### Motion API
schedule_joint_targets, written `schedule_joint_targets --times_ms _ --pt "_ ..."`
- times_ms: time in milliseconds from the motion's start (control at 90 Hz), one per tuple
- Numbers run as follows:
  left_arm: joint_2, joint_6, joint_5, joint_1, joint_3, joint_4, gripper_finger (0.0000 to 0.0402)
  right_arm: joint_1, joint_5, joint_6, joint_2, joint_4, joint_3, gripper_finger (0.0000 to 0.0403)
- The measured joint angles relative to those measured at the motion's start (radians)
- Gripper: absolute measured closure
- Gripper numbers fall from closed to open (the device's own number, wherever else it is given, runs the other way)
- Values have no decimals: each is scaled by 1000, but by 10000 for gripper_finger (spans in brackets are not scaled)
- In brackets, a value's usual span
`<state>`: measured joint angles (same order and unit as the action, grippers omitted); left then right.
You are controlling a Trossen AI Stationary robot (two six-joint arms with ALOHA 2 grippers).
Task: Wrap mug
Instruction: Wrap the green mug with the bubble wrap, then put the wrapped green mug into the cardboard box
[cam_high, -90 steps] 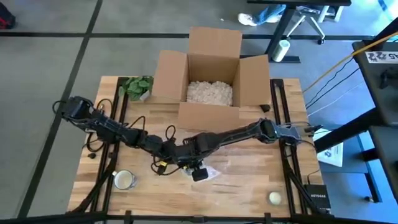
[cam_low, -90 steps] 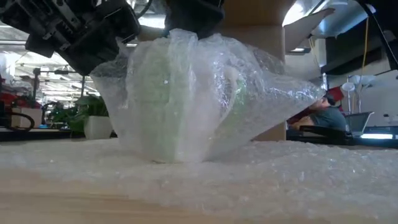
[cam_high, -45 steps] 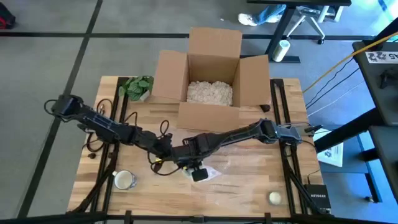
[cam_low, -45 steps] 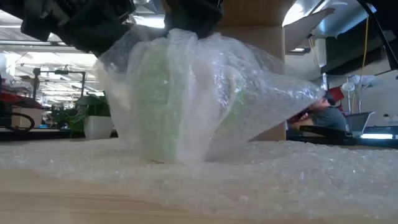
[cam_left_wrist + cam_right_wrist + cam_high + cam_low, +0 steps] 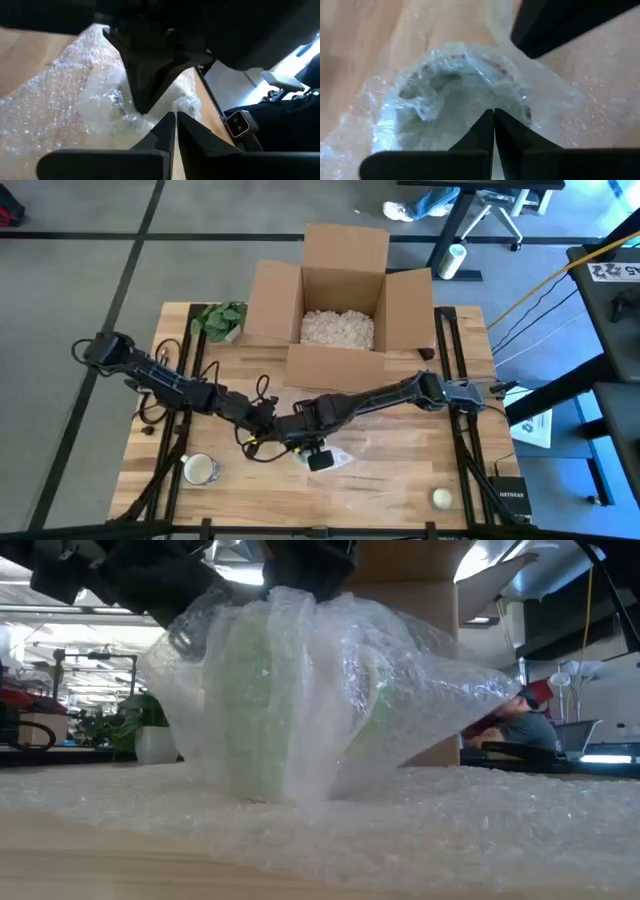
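Pale green mug (image 5: 262,705) bundled in bubble wrap (image 5: 340,690) near the front middle of the wooden table (image 5: 400,480), both claws meeting at its top.

The wrap is clear, crinkled and glossy, studded with small bubbles; it rises in a cone over the mug and trails off in a flat sheet across the plank-grained table. The right claw (image 5: 493,116) sits over the bundle's gathered top with its fingers pressed together on the plastic. The left claw (image 5: 176,120), close beside it, has its two dark fingers nearly touching, with only a thin slit between them; whether any film is caught there cannot be told. Compared with a second ago, the left arm has drawn back slightly to the left and the wrap's left flank bulges more. Behind stands a cardboard box (image 5: 340,300) of pale packing filler.
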<state>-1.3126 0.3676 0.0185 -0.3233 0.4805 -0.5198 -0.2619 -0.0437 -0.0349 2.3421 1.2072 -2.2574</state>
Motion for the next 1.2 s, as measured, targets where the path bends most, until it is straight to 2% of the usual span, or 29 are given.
schedule_joint_targets --times_ms 489,678,1033,1200 --pt "-46 26 -2 0 0 -11 402 -7 105 32 -67 27 -2 403" --pt "-46 18 -5 -5 0 -15 402 -6 141 99 -105 28 -2 403" --pt "-31 -21 -16 -71 0 -11 402 28 83 83 -82 -6 40 400" --pt "12 -39 -73 -108 0 30 402 52 3 82 -83 -43 84 363"
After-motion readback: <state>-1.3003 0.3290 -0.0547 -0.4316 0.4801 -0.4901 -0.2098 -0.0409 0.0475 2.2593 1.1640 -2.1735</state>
